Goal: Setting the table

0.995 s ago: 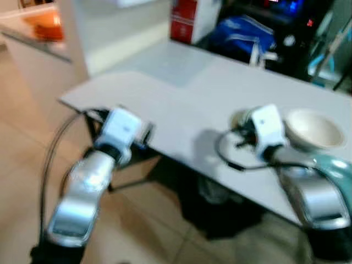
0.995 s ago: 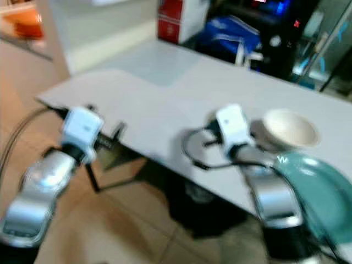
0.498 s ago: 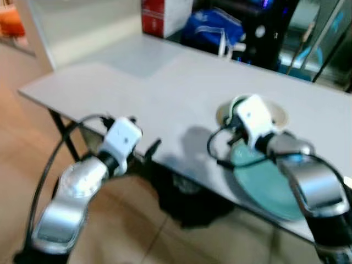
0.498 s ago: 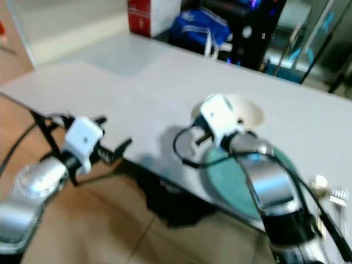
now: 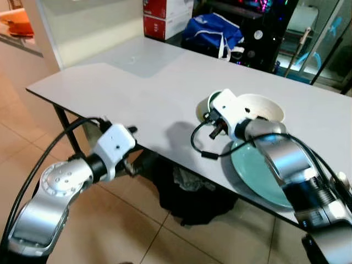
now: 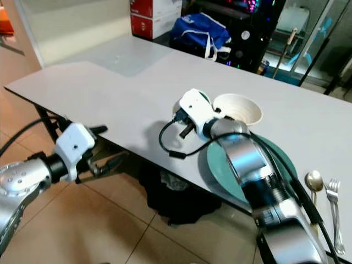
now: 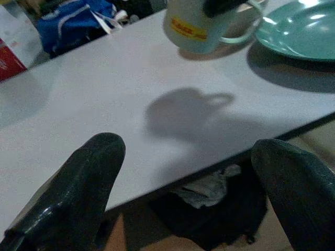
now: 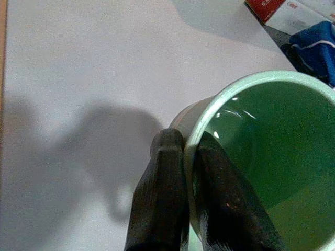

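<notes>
A pale green mug [image 8: 261, 157] with a yellow label [image 7: 191, 26] is at the middle of the white table [image 6: 110, 93], just left of a cream bowl [image 6: 237, 109]. My right gripper [image 8: 187, 144] is shut on the mug's rim, one finger inside and one outside. Whether the mug touches the table I cannot tell. A teal plate [image 6: 220, 170] lies in front of the bowl, partly under my right arm. A spoon [image 6: 313, 181] and a fork [image 6: 334, 209] lie right of the plate. My left gripper [image 6: 107, 147] is open, empty, at the table's near edge.
A red and white box [image 5: 165, 14] and a blue bag [image 5: 212, 30] sit at the table's far side. A black bag [image 5: 187, 192] lies on the tiled floor under the table. The table's left half is bare.
The camera has shifted and the blur has cleared. My right gripper still holds the mug beside the bowl. My left arm has moved near the table edge.
</notes>
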`<state>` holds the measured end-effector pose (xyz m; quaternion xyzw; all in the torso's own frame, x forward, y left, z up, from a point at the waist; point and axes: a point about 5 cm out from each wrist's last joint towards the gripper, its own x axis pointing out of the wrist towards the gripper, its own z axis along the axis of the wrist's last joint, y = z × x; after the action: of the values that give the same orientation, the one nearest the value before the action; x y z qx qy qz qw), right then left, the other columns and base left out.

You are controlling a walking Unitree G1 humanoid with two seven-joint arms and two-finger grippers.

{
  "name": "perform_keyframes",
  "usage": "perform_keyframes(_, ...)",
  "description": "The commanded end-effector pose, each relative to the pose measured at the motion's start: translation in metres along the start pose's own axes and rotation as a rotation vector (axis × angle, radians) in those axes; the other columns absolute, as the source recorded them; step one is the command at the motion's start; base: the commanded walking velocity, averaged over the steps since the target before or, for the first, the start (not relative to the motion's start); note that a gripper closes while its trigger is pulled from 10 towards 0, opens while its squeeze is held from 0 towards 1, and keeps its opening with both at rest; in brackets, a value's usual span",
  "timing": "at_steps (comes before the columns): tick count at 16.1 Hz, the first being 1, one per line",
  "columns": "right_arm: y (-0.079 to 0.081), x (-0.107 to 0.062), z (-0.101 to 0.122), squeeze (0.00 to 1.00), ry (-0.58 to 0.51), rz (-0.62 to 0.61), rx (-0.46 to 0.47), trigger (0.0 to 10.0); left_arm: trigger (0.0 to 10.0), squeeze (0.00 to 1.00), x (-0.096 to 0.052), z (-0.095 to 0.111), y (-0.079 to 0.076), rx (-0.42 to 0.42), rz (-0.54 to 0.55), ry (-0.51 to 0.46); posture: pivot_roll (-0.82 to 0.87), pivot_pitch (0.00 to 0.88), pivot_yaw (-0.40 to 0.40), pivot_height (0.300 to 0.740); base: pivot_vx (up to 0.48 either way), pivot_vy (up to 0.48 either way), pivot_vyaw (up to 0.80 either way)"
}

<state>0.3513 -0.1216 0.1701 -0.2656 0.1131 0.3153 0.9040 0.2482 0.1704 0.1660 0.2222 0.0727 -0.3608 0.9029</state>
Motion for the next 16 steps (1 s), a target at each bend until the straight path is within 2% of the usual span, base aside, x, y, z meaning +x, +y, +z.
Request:
perform_keyframes(1,-0.009,0.004,-0.001,0.00,0.025,-0.004,-0.048,10.0,10.0,0.00,0.000,0.005,-0.006,0.001,-0.054,-0.013,0.02,0.000,-0.050,0.740,0.000,0.000,0.00)
perform_keyframes(5,-0.030,0.016,-0.004,0.00,0.137,0.041,-0.157,10.0,10.0,0.00,-0.002,0.005,-0.011,-0.005,-0.096,-0.010,0.02,0.000,-0.050,0.740,0.000,0.000,0.00)
perform_keyframes(7,-0.038,0.018,0.000,0.00,0.154,0.062,-0.170,10.0,10.0,0.00,-0.003,0.006,-0.010,-0.005,-0.099,-0.008,0.02,0.000,-0.050,0.740,0.000,0.000,0.00)
perform_keyframes(12,-0.044,0.015,-0.008,0.00,0.253,0.178,-0.222,10.0,10.0,0.00,-0.004,0.006,-0.014,-0.016,-0.125,-0.007,0.02,0.000,-0.057,0.740,0.000,0.000,0.00)
perform_keyframes(16,-0.042,0.014,-0.017,0.00,0.317,0.247,-0.253,10.0,10.0,0.00,-0.004,0.004,-0.015,-0.014,-0.135,0.004,0.02,0.000,-0.056,0.740,0.000,0.000,0.00)
